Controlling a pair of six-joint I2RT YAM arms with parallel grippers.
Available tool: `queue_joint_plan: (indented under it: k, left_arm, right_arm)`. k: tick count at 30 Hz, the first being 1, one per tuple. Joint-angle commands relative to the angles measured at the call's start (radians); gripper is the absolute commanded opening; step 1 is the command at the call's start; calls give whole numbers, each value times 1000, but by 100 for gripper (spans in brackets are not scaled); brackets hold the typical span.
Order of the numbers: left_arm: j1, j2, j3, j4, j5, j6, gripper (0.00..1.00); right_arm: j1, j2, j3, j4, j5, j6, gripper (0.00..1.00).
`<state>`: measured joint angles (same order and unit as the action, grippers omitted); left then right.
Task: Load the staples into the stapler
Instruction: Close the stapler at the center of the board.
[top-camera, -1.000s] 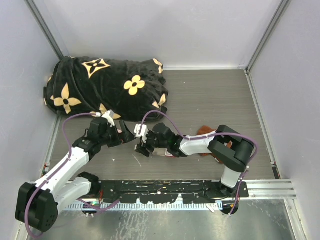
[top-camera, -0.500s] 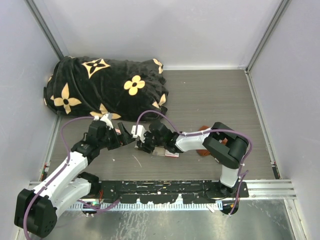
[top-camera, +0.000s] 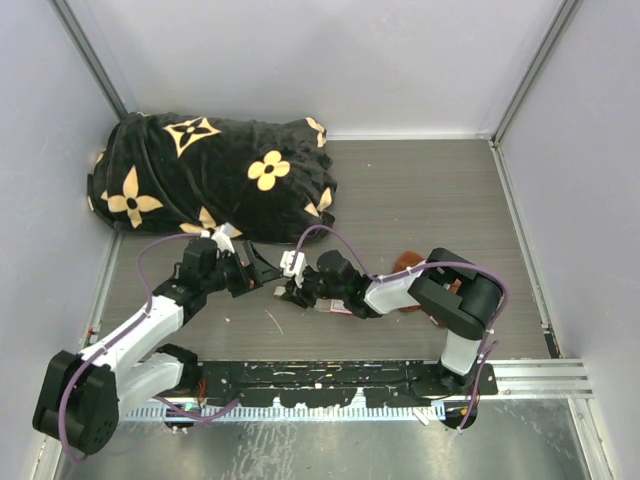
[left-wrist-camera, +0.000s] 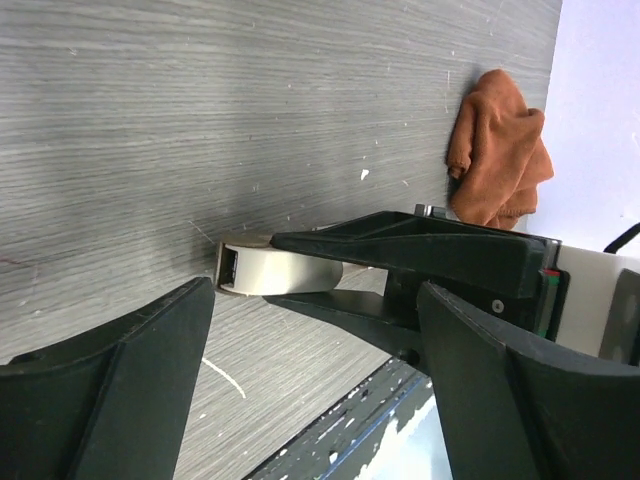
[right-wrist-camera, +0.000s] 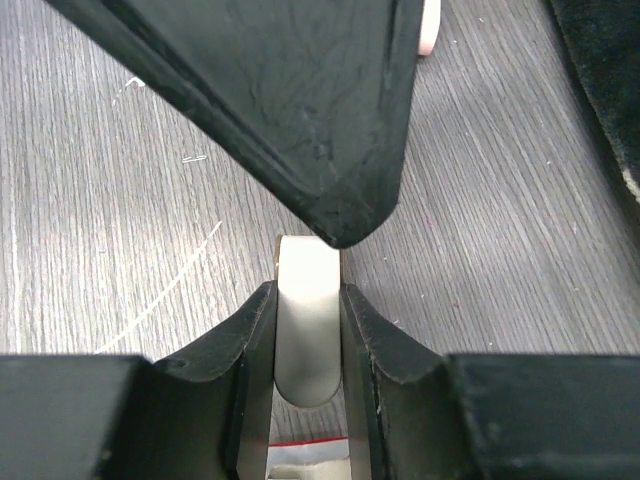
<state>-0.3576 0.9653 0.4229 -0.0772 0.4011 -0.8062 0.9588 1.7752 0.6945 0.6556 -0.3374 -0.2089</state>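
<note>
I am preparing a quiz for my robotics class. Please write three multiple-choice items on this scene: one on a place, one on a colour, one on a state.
1. Where does the black flowered blanket lie?
A. at the far left corner of the table
B. at the near right corner
C. under the right arm

2. What colour is the small crumpled cloth?
A. blue
B. rust-brown
C. green

3. How is the right claw?
A. wide open and empty
B. out of view
C. closed on the stapler

Answers: 1 A, the top view shows it there. 2 B, the left wrist view shows that colour. 3 C, its fingers press both sides of the stapler.
</note>
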Motion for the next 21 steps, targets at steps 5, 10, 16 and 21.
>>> queue_joint_plan:
  k: [5, 10, 16, 21]
  left_arm:
    - [6, 148, -25, 221, 155, -50, 71]
    - [6, 177, -22, 208, 155, -36, 70]
    - [5, 256, -11, 243, 251, -52, 65]
    - [6, 296, -17, 277, 288, -62, 59]
  right_arm:
    - [-2, -33, -105, 334, 23, 130, 1]
    - [-2, -38, -144, 421, 45, 157, 1]
    - [-2, -45, -156, 452, 51, 167, 1]
    - [-2, -43, -165, 479, 53, 186, 1]
